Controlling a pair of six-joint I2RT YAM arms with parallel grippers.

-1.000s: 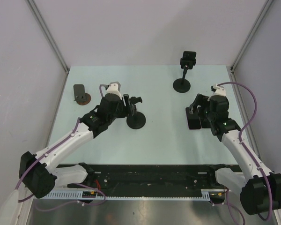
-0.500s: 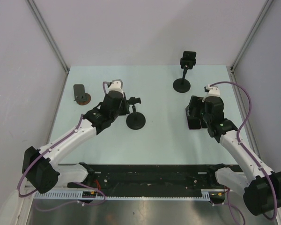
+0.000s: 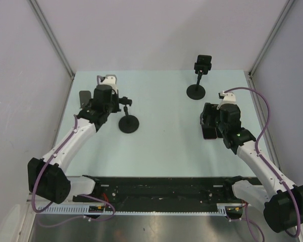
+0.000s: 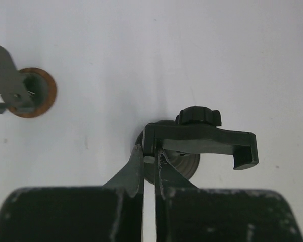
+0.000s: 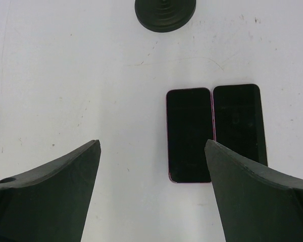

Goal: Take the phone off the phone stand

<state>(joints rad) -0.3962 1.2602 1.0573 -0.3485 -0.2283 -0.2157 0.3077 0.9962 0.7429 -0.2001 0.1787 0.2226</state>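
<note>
A black phone stand [image 4: 199,138] with a round base [image 3: 128,123] stands left of the table's middle, its clamp holding nothing. My left gripper [image 4: 149,154] is shut on the left end of that clamp; from above it sits at the stand's head [image 3: 112,102]. Two dark phones lie flat side by side, one with a pink edge [image 5: 189,133] and one [image 5: 239,123] to its right. My right gripper [image 5: 152,143] hangs open above the table just left of them, near the right side [image 3: 208,121], with nothing between its fingers.
A second black stand [image 3: 197,91] stands at the back right, a small black clamp head [image 3: 203,64] on top. A grey bracket on a brown round base [image 3: 87,101] sits at the far left, close to my left gripper. Side walls border the table.
My left gripper has shut on the stand's clamp and moved left and toward the back, taking the stand with it. The right arm shifted only slightly.
</note>
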